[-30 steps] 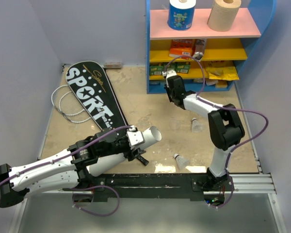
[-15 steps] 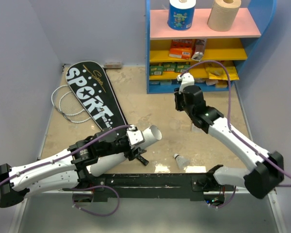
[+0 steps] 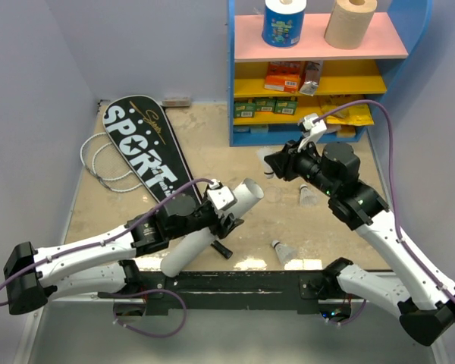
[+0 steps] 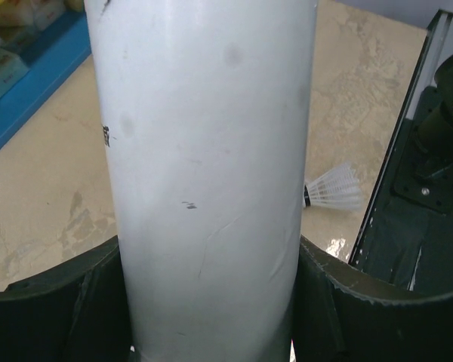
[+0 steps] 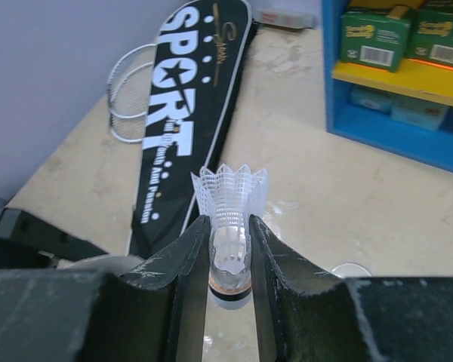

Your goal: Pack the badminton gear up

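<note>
My left gripper [image 3: 216, 218] is shut on the long white tube [image 3: 205, 231] and holds it tilted, its open end [image 3: 251, 189] pointing up and to the right. The tube fills the left wrist view [image 4: 204, 166] between the fingers [image 4: 98, 294]. My right gripper [image 3: 275, 164] is shut on a small white shuttlecock [image 5: 230, 215], a little right of and beyond the tube's mouth. Two more shuttlecocks [image 3: 309, 196] [image 3: 282, 251] lie on the floor. The black "SPORT" cover [image 3: 144, 152] lies at the left, with white-strung racket heads [image 3: 98, 163] sticking out beside it.
A blue shelf unit [image 3: 232, 114] stands at the back with paper rolls [image 3: 284, 21] on top and yellow and orange packets [image 3: 284, 76] inside. A black rail [image 3: 235, 280] runs along the near edge. A small black piece [image 3: 221, 249] lies by the tube.
My right arm has swung away from the shelf and now points left towards the tube's mouth with the shuttlecock. My left arm has moved the tube a little to the right.
</note>
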